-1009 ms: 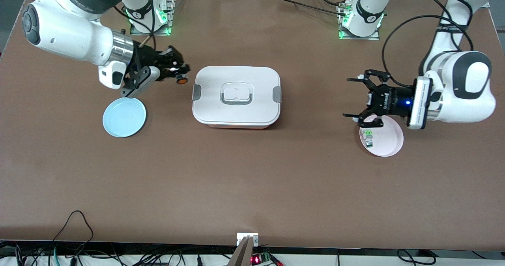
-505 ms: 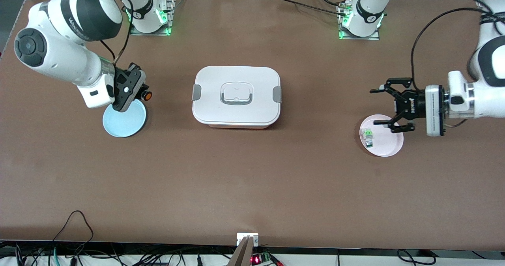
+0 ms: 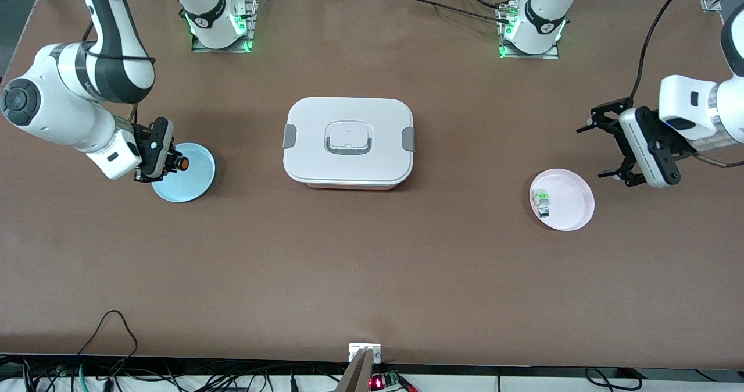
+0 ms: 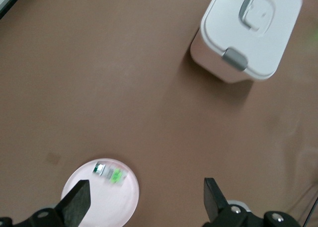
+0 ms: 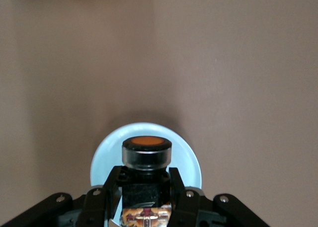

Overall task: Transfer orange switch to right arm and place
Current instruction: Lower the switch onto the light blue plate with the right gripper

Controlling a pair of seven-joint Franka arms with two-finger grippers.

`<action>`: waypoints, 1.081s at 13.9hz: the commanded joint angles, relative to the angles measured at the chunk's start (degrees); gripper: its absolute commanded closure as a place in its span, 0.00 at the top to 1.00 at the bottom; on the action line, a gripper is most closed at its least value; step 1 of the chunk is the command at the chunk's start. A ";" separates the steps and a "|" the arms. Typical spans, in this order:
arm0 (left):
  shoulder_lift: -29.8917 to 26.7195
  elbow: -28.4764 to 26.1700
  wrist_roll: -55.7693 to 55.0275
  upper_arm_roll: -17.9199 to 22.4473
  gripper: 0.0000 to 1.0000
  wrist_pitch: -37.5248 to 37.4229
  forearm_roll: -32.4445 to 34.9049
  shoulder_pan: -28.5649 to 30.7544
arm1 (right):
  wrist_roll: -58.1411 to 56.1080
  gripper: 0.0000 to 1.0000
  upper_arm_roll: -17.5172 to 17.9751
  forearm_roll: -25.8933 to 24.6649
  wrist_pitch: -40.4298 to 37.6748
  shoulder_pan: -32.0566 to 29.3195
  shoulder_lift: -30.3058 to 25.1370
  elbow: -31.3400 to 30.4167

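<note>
Lidded box [image 3: 348, 142] sits mid-table [image 3: 372, 275], the only tall obstacle; bare table all around it. Whole strip along the table's front-camera edge is bare, wide enough for either arm to sweep. Blue plate [image 3: 187, 177] toward the right arm's end: right gripper [image 3: 174, 164] hangs over its rim, clamped on the switch [image 3: 182, 163], so access there is blocked from that end; the gap between plate and box is free. Pink plate [image 3: 572, 203] toward the left arm's end holds a small green-and-white part [image 3: 542, 200] near its rim; the rest of the plate is bare. Left gripper [image 3: 604, 148] is up, spread wide, just off the pink plate toward the table end, not over it.
</note>
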 commanded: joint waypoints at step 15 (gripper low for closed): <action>-8.10 3.18 -47.08 4.30 1.00 -5.73 17.26 -7.95 | -10.67 0.51 -2.62 0.57 25.99 -0.70 12.00 -11.86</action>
